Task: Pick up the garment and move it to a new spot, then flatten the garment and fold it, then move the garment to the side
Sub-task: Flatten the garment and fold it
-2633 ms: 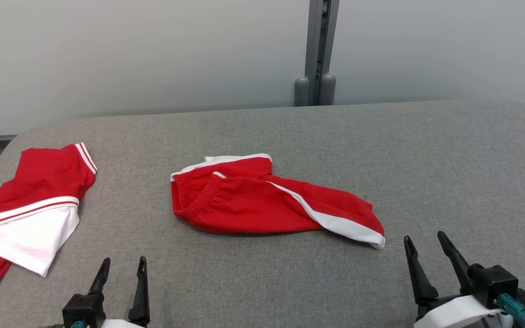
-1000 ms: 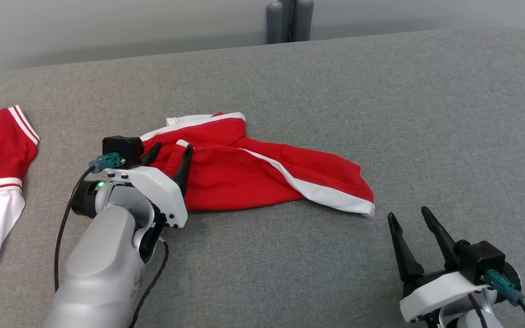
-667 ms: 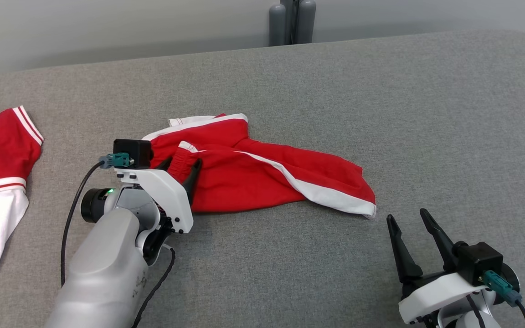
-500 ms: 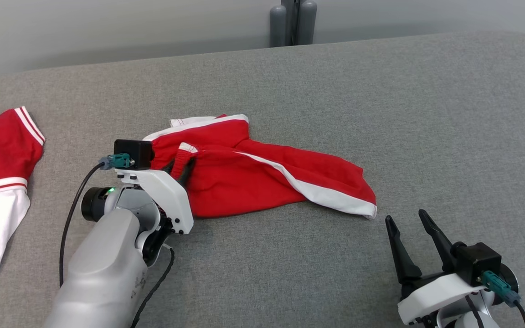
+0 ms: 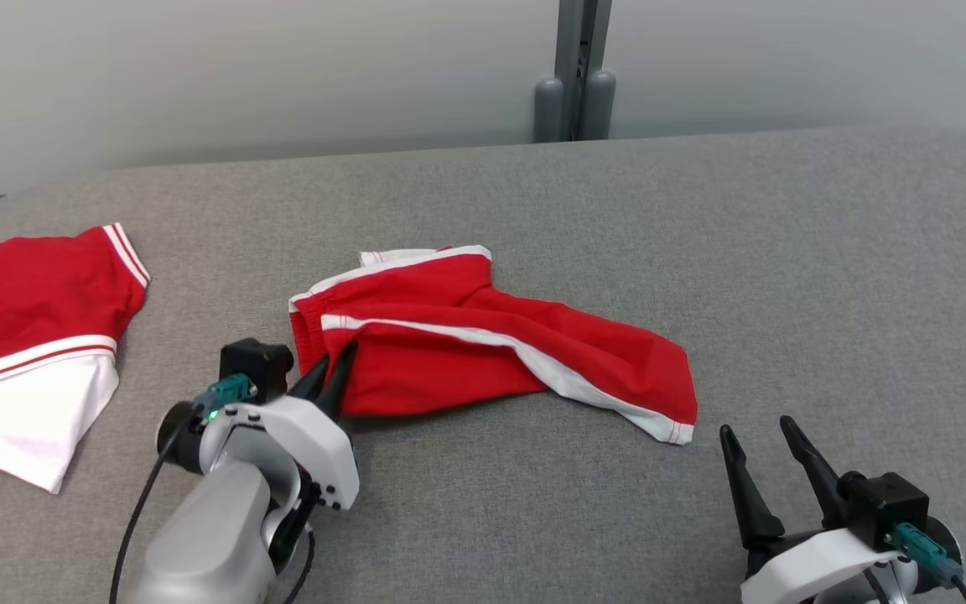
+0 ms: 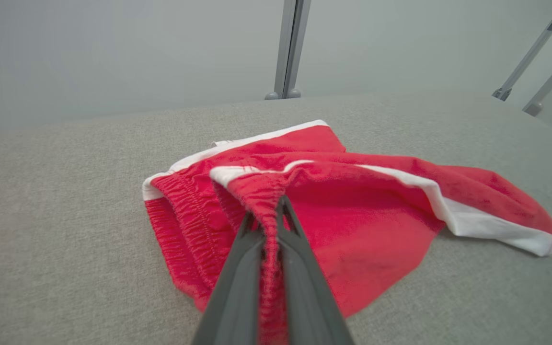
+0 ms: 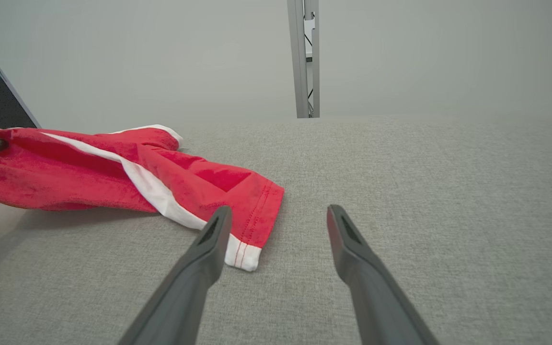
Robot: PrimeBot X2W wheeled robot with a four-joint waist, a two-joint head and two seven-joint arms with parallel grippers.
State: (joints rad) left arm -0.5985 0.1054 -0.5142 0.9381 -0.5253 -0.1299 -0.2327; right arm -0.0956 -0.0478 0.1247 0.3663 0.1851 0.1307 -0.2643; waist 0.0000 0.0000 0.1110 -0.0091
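Two red garments lie well apart on a grey fabric-covered table [image 5: 785,252], with two robot grippers low in the head view. The pair of red shorts [image 5: 483,352], trimmed with white side stripes, lies crumpled near the table's middle. A red jersey [image 5: 38,369] with a white sleeve sits at the far left edge.

The left gripper [image 5: 336,361] is clenched on the shorts' near left edge, its two dark fingers pressed together. The right gripper [image 5: 756,428] is spread wide and holds nothing, just beside the shorts' right leg hem.

The left wrist view shows what the head view hides: a fold of gathered elastic waistband [image 6: 180,201] pinched between the left gripper's [image 6: 266,213] fingers and lifted off the table. The right wrist view shows the stitched white hem of the shorts [image 7: 199,177] lying flat just behind the right gripper's [image 7: 280,213] left finger, apart from it. One grey metal post [image 5: 573,75] stands behind the table
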